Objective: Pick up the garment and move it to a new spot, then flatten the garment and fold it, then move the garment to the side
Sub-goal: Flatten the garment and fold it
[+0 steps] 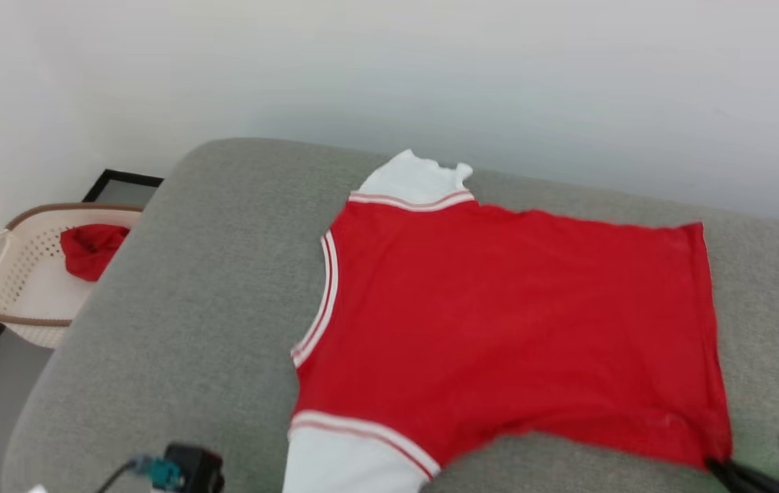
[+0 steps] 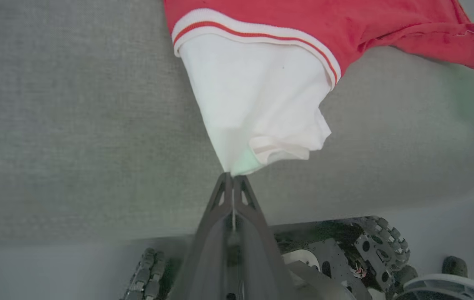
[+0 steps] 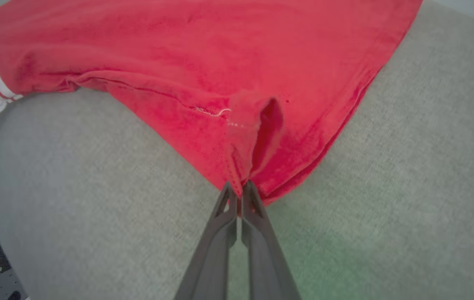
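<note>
Cushion (image 1: 191, 308) holds garment (image 1: 513, 322) crosswise, hem rightward, left tool (image 2: 233, 177) and right tool (image 3: 239, 187) pinching it.

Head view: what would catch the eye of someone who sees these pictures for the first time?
The big red garment lies spread on the grey cushion, white parts at its left side. Both grippers are shut on it: the left gripper pinches the near white part, the right gripper the red hem corner. A pale basket holding a small red cloth stands at far left.
</note>
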Robot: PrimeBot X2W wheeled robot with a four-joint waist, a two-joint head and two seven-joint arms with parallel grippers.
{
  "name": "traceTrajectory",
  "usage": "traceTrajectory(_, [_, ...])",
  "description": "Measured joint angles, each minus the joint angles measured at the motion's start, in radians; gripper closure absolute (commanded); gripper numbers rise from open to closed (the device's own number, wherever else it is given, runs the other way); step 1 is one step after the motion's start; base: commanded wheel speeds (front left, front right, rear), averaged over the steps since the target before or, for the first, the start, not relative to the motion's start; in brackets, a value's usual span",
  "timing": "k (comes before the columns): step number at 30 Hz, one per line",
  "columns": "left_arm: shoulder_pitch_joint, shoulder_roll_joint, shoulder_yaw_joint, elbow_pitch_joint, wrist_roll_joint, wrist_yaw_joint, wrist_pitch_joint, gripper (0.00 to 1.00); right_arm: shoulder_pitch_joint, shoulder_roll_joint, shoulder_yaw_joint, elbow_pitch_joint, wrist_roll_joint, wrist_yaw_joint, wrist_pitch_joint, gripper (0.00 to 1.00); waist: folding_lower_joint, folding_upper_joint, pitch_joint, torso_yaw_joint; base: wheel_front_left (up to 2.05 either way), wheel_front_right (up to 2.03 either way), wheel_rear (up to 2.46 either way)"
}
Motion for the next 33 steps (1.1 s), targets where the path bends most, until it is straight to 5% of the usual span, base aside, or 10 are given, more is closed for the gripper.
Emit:
traceTrajectory(12, [0.18, 0.084, 0.026, -0.184, -0.083, 0.126, -0.142, 1.0, 0.371, -0.007, -0.217, -0.146, 0.026, 0.0, 0.007, 1.0, 0.0, 0.0, 0.004, 0.034, 0.0, 0.0, 0.0])
traceTrajectory(21, [0.033, 0.18, 0.072, -0.288, 0.048, 0.188, -0.1, 1.0, 0.402, 0.029, -0.396, -0.283, -0.017, 0.0, 0.127, 1.0, 0.0, 0.0, 0.04, 0.013, 0.0, 0.0, 0.0])
traceTrajectory(26, [-0.109, 0.217, 0.101, -0.28, 0.149, 0.176, -0.014, 1.0, 0.336, 0.071, -0.467, -0.32, -0.062, 0.0, 0.215, 1.0, 0.0, 0.0, 0.066, 0.0, 0.0, 0.0, 0.0])
traceTrajectory(33, [-0.275, 0.175, 0.125, -0.146, 0.233, 0.068, 0.091, 1.0, 0.218, 0.133, -0.525, -0.315, -0.142, 0.0, 0.308, 1.0, 0.0, 0.0, 0.113, -0.022, 0.0, 0.0, 0.0])
